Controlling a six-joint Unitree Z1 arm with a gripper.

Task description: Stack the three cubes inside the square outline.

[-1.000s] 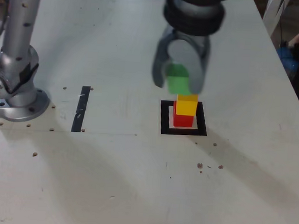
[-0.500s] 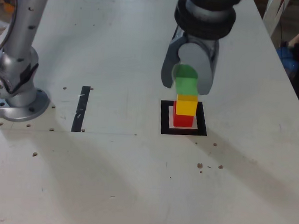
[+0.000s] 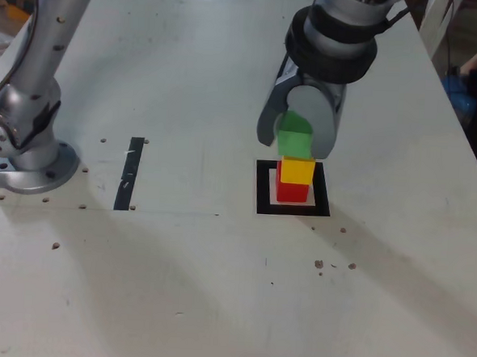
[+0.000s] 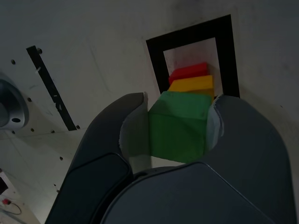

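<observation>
At the exterior view's far left the arm's base (image 3: 25, 165) sits bolted to the white table (image 3: 175, 288), and just right of it lies the thin black strip (image 3: 129, 173), untouched by any of this. Moving right to the middle of the frame, the square outline (image 3: 293, 188) holds the red cube (image 3: 290, 191) with the yellow cube (image 3: 297, 170) stacked on it. Above them the gripper (image 3: 296, 133) has lowered the green cube (image 3: 294, 143) over the last second, from above the stack to just over it, so the green cube now looks to rest on, or hang just above, the yellow one. The jaws are closed partway, clamped on the green cube's two sides, as the wrist view confirms (image 4: 180, 133). Judged from this, only the release remains, provided the cube sits square.
</observation>
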